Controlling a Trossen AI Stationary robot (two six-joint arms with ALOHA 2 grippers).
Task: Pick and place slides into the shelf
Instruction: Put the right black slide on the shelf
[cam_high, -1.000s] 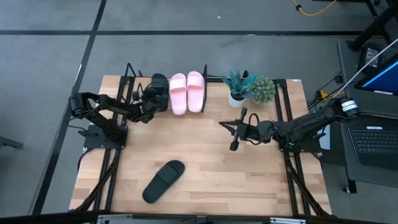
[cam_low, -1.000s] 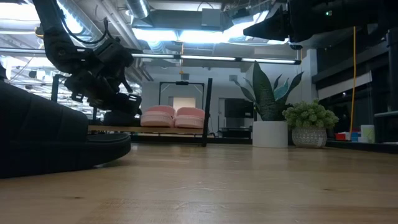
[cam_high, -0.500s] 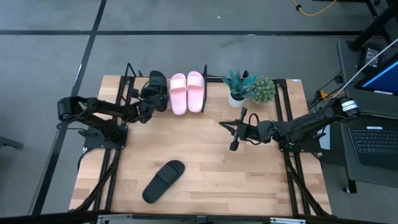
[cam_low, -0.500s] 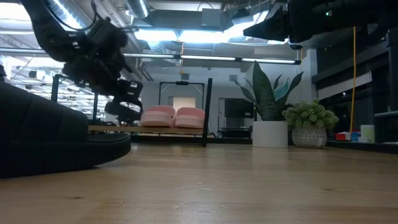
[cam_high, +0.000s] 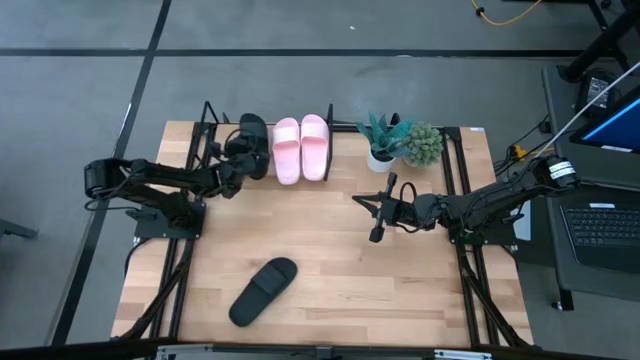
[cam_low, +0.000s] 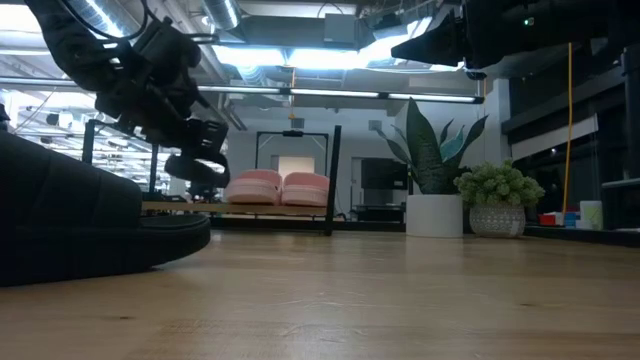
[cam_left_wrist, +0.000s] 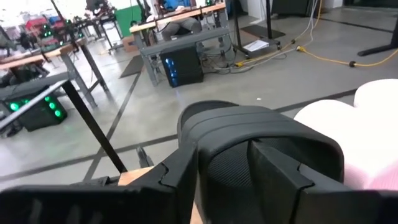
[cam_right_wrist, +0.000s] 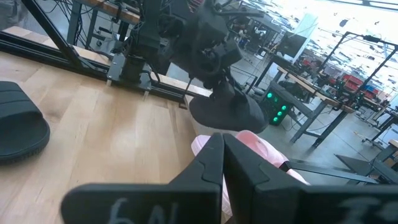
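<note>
My left arm has lifted its gripper a little since a moment ago, carrying the black slide (cam_high: 252, 133) over the shelf (cam_high: 205, 125); my left gripper (cam_high: 233, 165) clamps it, so placing looks close. Nearest, one black slide on the table (cam_high: 263, 290). My right gripper (cam_high: 377, 232) waits, jaws together. Farthest, two pink slides (cam_high: 300, 147) are shelved.

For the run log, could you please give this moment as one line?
left gripper: holding black slide at shelf | right gripper: shut, idle | pink slides: shelved
</note>
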